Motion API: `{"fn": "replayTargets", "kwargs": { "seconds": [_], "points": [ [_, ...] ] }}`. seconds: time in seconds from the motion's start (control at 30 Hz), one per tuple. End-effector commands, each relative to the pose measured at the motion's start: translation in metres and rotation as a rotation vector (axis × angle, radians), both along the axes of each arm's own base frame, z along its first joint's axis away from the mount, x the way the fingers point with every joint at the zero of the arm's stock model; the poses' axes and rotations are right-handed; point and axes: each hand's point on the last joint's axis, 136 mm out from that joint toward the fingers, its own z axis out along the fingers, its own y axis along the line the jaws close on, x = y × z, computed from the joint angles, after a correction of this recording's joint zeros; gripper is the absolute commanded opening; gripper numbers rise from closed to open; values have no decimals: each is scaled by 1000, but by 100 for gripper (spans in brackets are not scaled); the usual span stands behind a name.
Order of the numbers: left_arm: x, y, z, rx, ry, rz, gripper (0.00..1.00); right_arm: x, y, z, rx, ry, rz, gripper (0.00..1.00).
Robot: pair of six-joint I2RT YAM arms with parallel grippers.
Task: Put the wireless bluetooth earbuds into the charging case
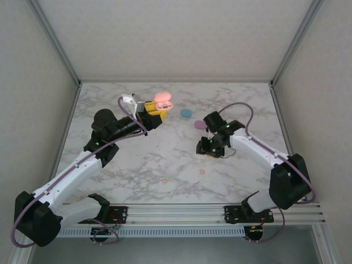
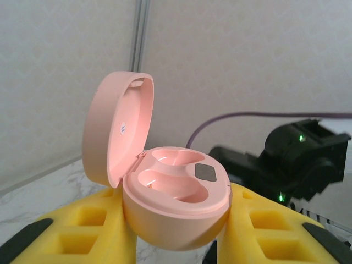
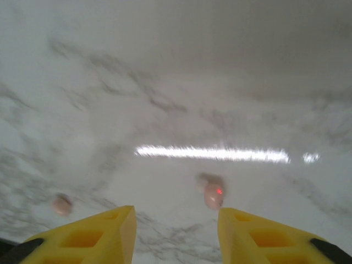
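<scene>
Pink charging case (image 2: 170,217) sits clamped upright between the yellow fingers of the left gripper (image 1: 158,110), lid swung open. A white sticker (image 2: 122,127) inside the lid bears print too small to read. That arm stretches toward the far table. The right arm folds at its elbow, right gripper (image 3: 176,215) angled down, jaws apart around nothing. Two orange-pink earbuds (image 3: 213,194) lie well apart on the marble table (image 3: 165,82) just ahead.

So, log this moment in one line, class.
left hand: grips open empty pink case | right hand: open above table | earbuds: two on table
</scene>
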Motion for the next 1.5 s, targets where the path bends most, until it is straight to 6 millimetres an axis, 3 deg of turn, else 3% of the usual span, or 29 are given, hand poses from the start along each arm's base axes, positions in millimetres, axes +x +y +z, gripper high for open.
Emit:
{"fn": "replayTargets", "kwargs": {
  "seconds": [0.0, 0.33, 0.7, 1.0, 1.47],
  "points": [
    [-8, 5, 20, -16, -57, 5, 20, -18, 0, -22, -17, 67, -60, 44],
    [-9, 4, 17, 5, -53, 3, 21, -36, -1, -58, -43, 117, -72, 46],
    [-9, 4, 14, 33, -46, 5, 21, -40, 12, -75, -40, 150, -48, 43],
    [-8, 3, 12, 40, -39, 7, 21, -32, 31, -60, -10, 106, -6, 42],
    [-7, 4, 10, 48, -37, 14, 21, -20, 36, -44, -26, 54, 25, 42]
  ]
}}
